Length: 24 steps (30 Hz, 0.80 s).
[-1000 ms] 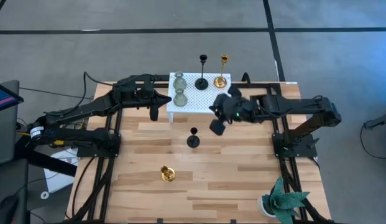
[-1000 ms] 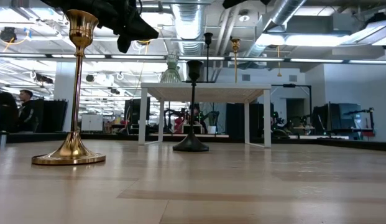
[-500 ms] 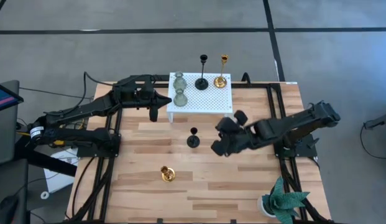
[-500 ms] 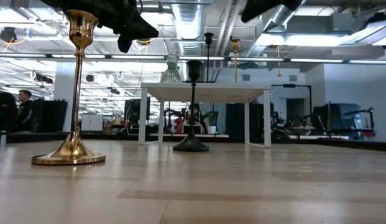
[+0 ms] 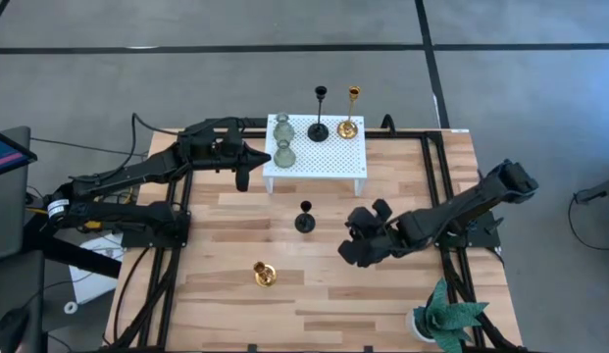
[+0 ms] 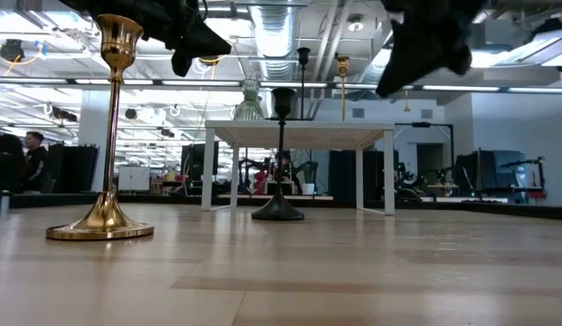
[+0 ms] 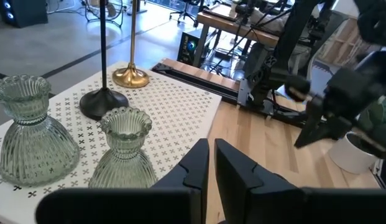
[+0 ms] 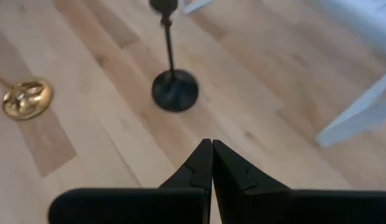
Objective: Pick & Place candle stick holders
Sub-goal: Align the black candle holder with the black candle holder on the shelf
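Observation:
Two pale green glass holders (image 5: pixel 282 140), one black holder (image 5: pixel 319 127) and one gold holder (image 5: pixel 348 124) stand on a white perforated stand (image 5: pixel 329 157) at the table's far side. A black holder (image 5: pixel 304 220) stands on its round base mid-table, also in the right wrist view (image 8: pixel 173 87). A gold holder (image 5: pixel 264 275) stands nearer the front, left of it. My left gripper (image 5: pixel 244 177) is shut and empty beside the stand's left end. My right gripper (image 5: pixel 349 251) is shut and empty, above the table right of the mid-table black holder.
A green leafy plant in a white pot (image 5: pixel 443 318) stands at the table's near right corner. Bare wooden table (image 5: pixel 216 235) lies between the two loose holders and the left edge. People show in the room behind, in the low view (image 6: pixel 32 158).
My right gripper has drawn away from the white stand toward the table's near edge and gone lower, ending right of the mid-table black holder. My left arm and all holders have kept still.

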Available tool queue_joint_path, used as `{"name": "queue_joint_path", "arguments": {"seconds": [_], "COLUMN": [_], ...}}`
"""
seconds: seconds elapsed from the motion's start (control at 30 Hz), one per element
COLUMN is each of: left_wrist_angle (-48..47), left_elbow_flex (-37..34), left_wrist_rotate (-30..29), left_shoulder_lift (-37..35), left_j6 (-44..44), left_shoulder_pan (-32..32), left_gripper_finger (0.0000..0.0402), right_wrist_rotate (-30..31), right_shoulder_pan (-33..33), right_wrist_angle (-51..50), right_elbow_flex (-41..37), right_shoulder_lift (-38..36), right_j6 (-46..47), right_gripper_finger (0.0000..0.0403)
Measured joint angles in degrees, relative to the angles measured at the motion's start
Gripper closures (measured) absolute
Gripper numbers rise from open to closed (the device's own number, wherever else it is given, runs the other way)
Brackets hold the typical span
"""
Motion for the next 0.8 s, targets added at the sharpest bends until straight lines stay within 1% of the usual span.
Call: {"name": "queue_joint_path", "arguments": {"seconds": [0.13, 0.23, 0.37, 0.47, 0.53, 0.63, 0.8], "left_wrist_angle": [0.0, 0.0, 0.0, 0.0, 0.0, 0.0, 0.0], "left_elbow_flex": [0.0, 0.0, 0.0, 0.0, 0.0, 0.0, 0.0], "left_wrist_rotate": [0.0, 0.0, 0.0, 0.0, 0.0, 0.0, 0.0], "left_shoulder_lift": [0.0, 0.0, 0.0, 0.0, 0.0, 0.0, 0.0], "left_j6": [0.0, 0.0, 0.0, 0.0, 0.0, 0.0, 0.0], "left_shoulder_pan": [0.0, 0.0, 0.0, 0.0, 0.0, 0.0, 0.0], "left_gripper_finger": [0.0376, 0.0376, 0.0376, 0.0376, 0.0376, 0.0376, 0.0376], "right_wrist_rotate": [-4.2, -7.8, -12.8, -15.7, -17.3, -20.0, -22.9], "right_shoulder_pan": [-0.2, -1.0, -3.4, -5.9, -7.7, -10.3, -12.4], "right_wrist_angle": [8.6, 18.8, 34.9, 44.4, 47.7, 49.9, 54.8], "right_elbow_flex": [-6.4, -11.5, -18.6, -22.6, -24.1, -25.0, -25.6], "right_shoulder_lift": [-0.8, -1.7, -3.4, -3.8, -3.8, -2.8, 0.0], "right_j6": [0.0, -1.1, -6.7, -11.1, -14.3, -18.7, -28.8], "right_gripper_finger": [0.0403, 0.0403, 0.0403, 0.0403, 0.0403, 0.0403, 0.0403]}}
